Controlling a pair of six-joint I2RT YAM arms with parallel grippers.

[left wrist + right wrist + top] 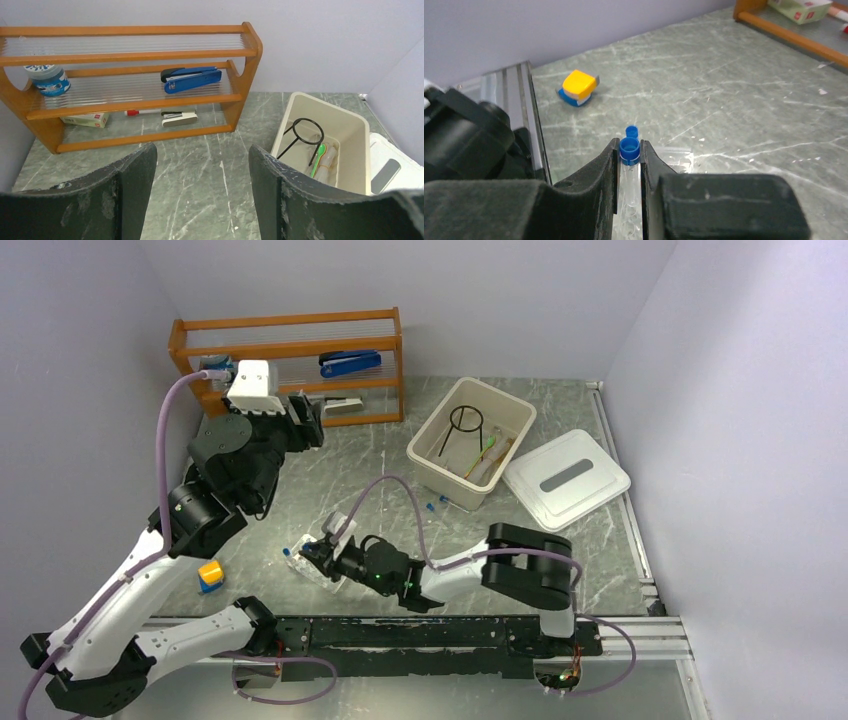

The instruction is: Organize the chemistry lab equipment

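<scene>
Far left of the beige tub, a yellow-and-blue block sits on the bench. Also left of the tub, toward the back, the left end effector hangs released, its fingers wide apart with nothing between them. It faces a wooden shelf that carries a blue stapler.

Nearer than the tub and left of it, the right end effector is low over the bench, clenched on a blue-capped vial. The fingers hide most of the vial's clear body. A second blue cap peeks out just behind it, and the clear thing beneath is hard to make out.

Inside the tub are a black wire tripod and a green-handled brush; the rest is blurred. Just right of the tub lies a white lid.
</scene>
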